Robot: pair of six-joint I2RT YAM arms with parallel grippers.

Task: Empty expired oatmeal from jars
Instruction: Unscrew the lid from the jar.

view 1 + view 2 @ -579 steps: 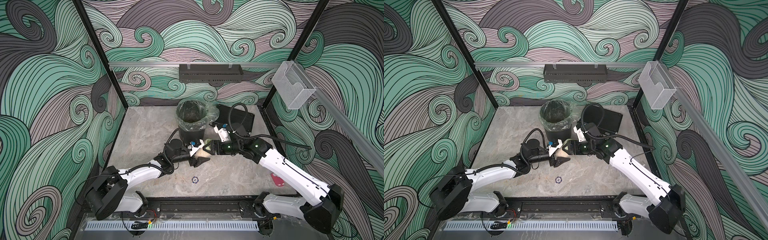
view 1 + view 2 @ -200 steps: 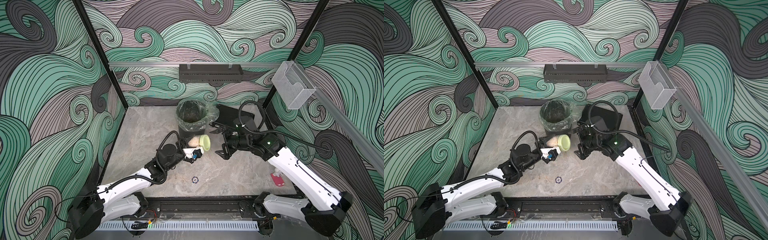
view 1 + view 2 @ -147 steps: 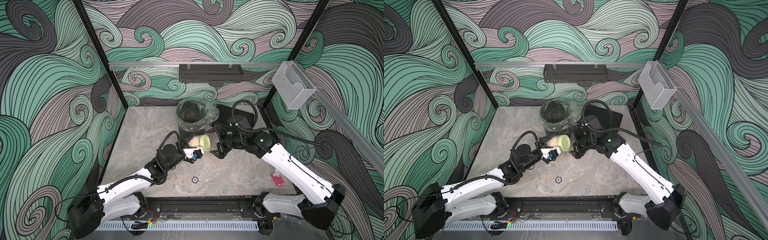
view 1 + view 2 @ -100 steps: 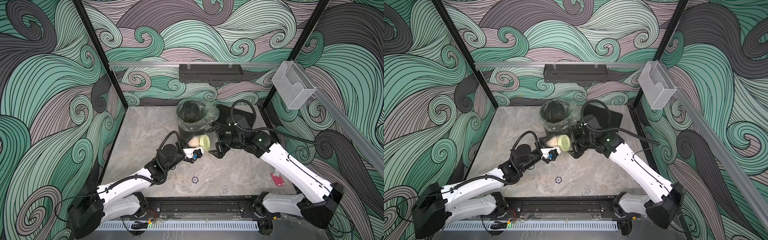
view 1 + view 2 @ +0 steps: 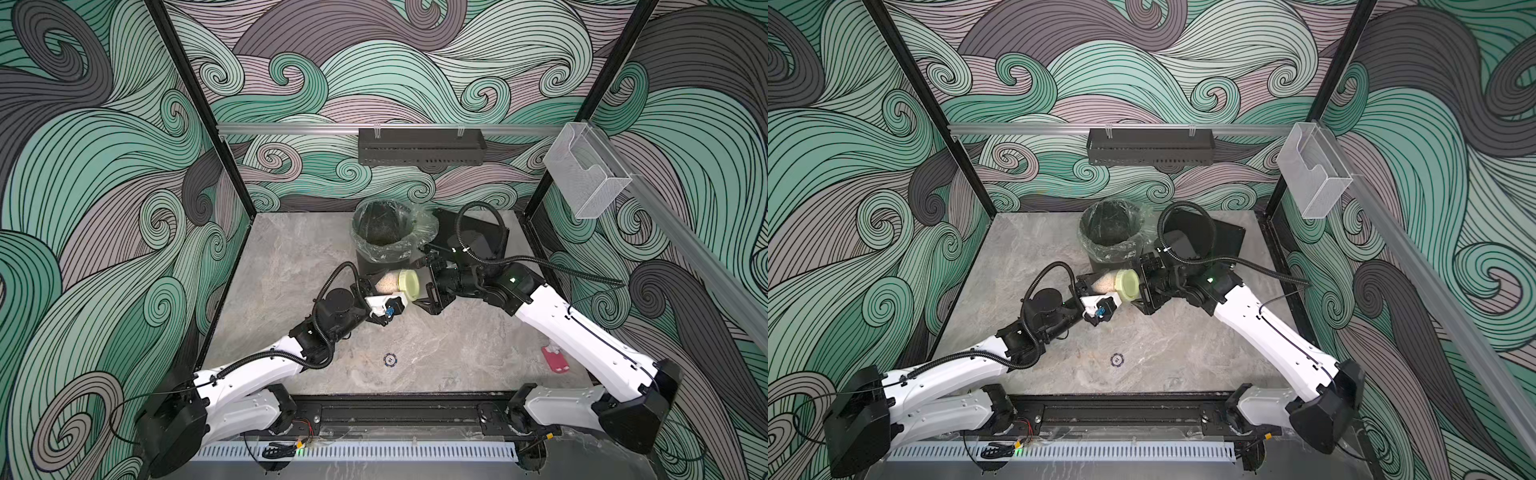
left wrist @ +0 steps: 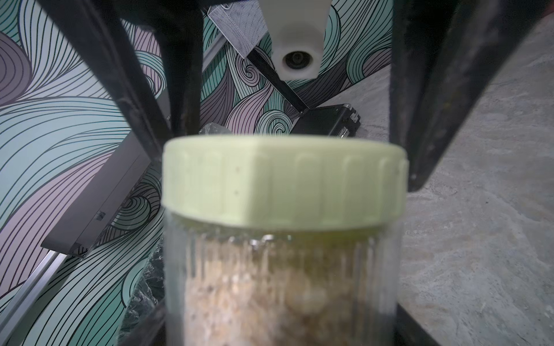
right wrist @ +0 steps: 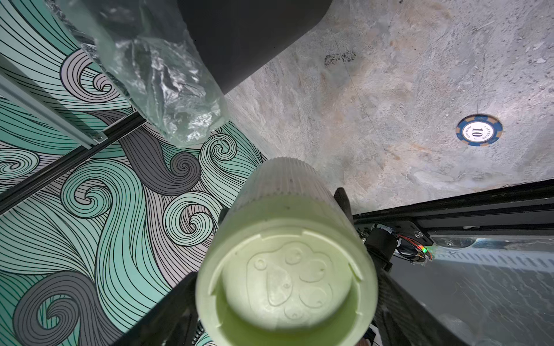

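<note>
The clear glass jar [image 5: 388, 283] lies level in the air just in front of the bin, its pale yellow-green lid [image 5: 408, 283] pointing right. Beige oatmeal [image 6: 269, 299] fills it. My left gripper [image 5: 382, 291] is shut on the glass body, also in the other top view [image 5: 1100, 291]. My right gripper [image 5: 419, 284] faces it head-on, and its fingers [image 6: 419, 119] lie against both sides of the lid [image 7: 284, 284]. The lid is still on the jar [image 6: 278, 269].
The black bin [image 5: 376, 262], lined with clear plastic, stands right behind the jar. A flat black device [image 5: 492, 237] lies behind the right arm. A poker chip [image 5: 390, 359] and a pink object [image 5: 556, 360] lie on the stone floor nearer the front.
My right gripper has backed off the jar and come up to it again, and its jaws have widened a little around the lid. The left gripper has lifted and turned the jar.
</note>
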